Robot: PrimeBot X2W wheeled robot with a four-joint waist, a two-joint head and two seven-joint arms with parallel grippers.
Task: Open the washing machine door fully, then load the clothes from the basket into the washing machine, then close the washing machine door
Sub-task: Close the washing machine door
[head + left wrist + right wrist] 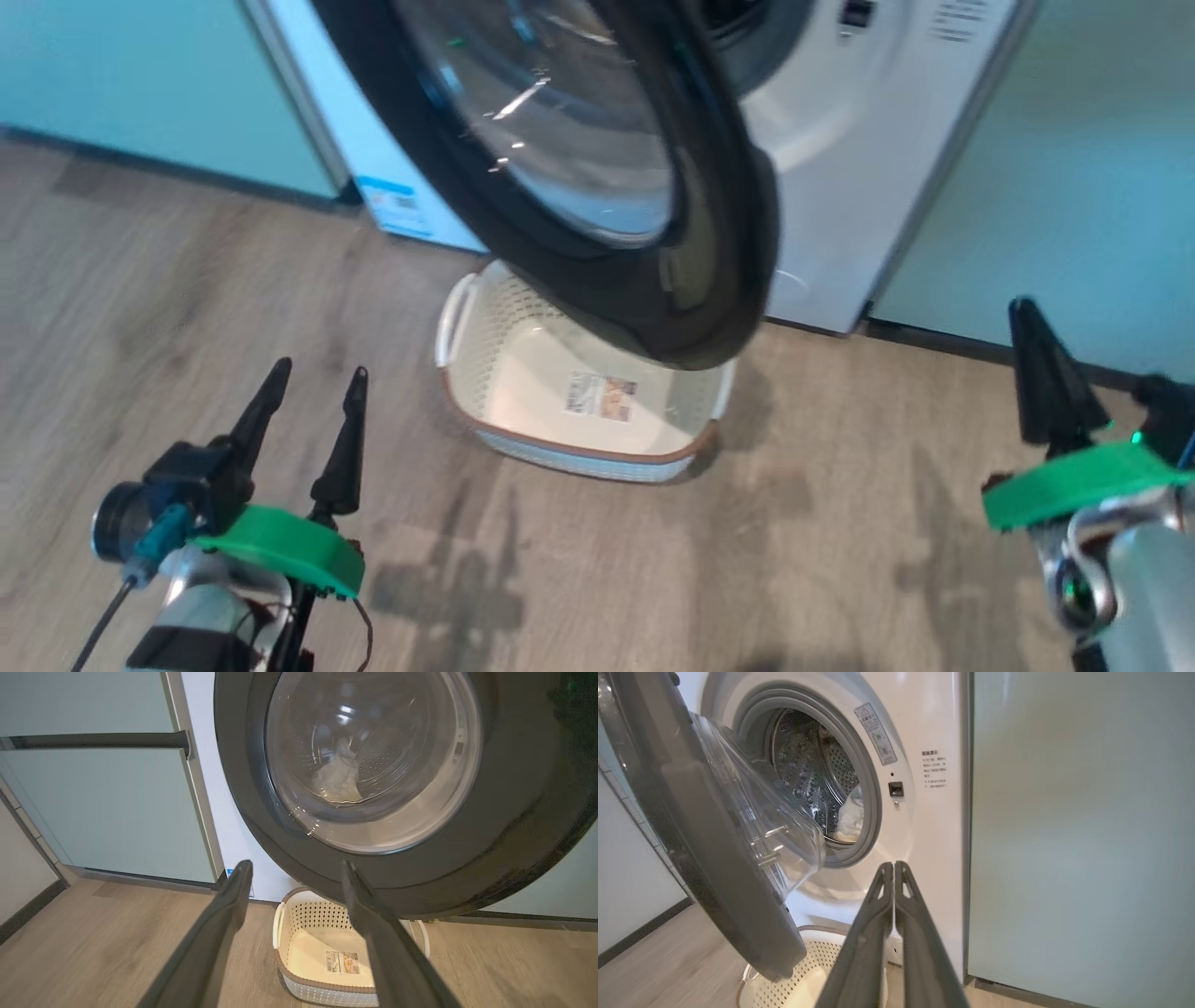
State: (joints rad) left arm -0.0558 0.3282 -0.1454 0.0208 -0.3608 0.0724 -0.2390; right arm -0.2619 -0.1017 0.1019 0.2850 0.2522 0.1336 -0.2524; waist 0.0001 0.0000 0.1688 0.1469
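In front of the washing machine [840, 140], the head view shows the door [597, 168] swung out from the machine's front. Its black rim hangs over the basket [579, 453], which sits on the floor [840, 523] just before the machine with a label [602, 395] on its bare bottom. The left gripper [319, 371] hovers well out from the machine, to the left of the basket, its two fingers spread apart and holding nothing. The right gripper [1027, 317] hangs off the machine's right corner, its fingers pressed together into one point and touching nothing. In the left wrist view, the wide-apart fingers [224, 914] point toward the machine, with the door's lower rim and the basket [317, 905] beyond them, apart from both. Through the door's glass, the clothes [338, 779] lie as a pale heap inside the machine's drum [383, 756]. In the right wrist view, the right gripper [895, 864] is closed flat, finger against finger, and empty. It points at the machine's white front just below the round opening. The door [714, 858] stands open to the left of that opening, pale cloth [850, 816] lies low in the drum, and the basket's rim [817, 929] shows at the machine's foot.
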